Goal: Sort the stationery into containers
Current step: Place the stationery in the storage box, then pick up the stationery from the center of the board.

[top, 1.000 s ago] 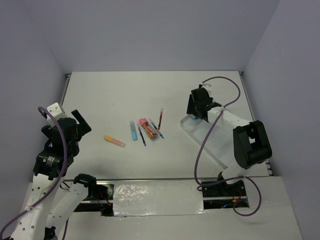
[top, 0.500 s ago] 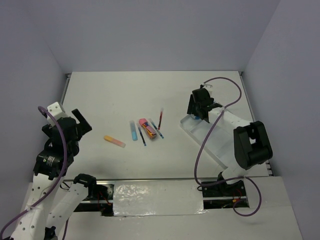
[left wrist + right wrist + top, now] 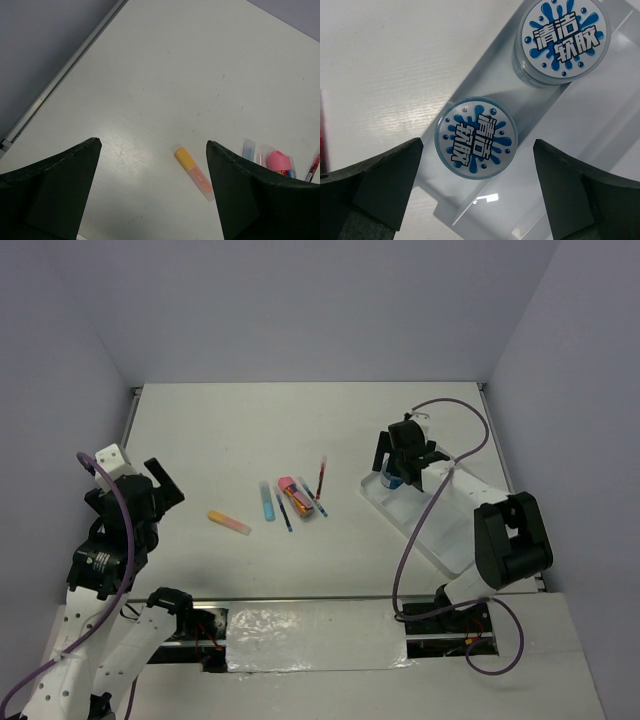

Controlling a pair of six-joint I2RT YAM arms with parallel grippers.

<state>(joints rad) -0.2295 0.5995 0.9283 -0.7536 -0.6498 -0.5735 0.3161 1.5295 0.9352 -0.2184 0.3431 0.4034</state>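
Two round blue-white patterned tubs [image 3: 478, 136] [image 3: 565, 32] sit in the far-end compartment of the white tray [image 3: 600, 130]. My right gripper [image 3: 477, 145] is open above the nearer tub, one jaw on each side, holding nothing. In the top view it [image 3: 403, 468] hangs over the tray's [image 3: 430, 530] far end. My left gripper [image 3: 160, 485] is open and empty at the left, above the table. The yellow-orange stick [image 3: 194, 172] lies between its jaws in the left wrist view. The light-blue stick [image 3: 267, 502], pink-orange marker [image 3: 290, 485], red pen [image 3: 321, 476] and blue pen [image 3: 284, 510] lie mid-table.
The yellow-orange stick [image 3: 229, 522] lies alone, left of the cluster. Grey walls close in the table on the left, far and right sides. The right arm's purple cable [image 3: 450, 405] arches above the tray. A metal rail [image 3: 65, 75] runs along the table's left edge.
My right gripper has shifted slightly nearer over the tray's far end, and a blue tub now shows beneath it. The left arm and the items mid-table have not moved.
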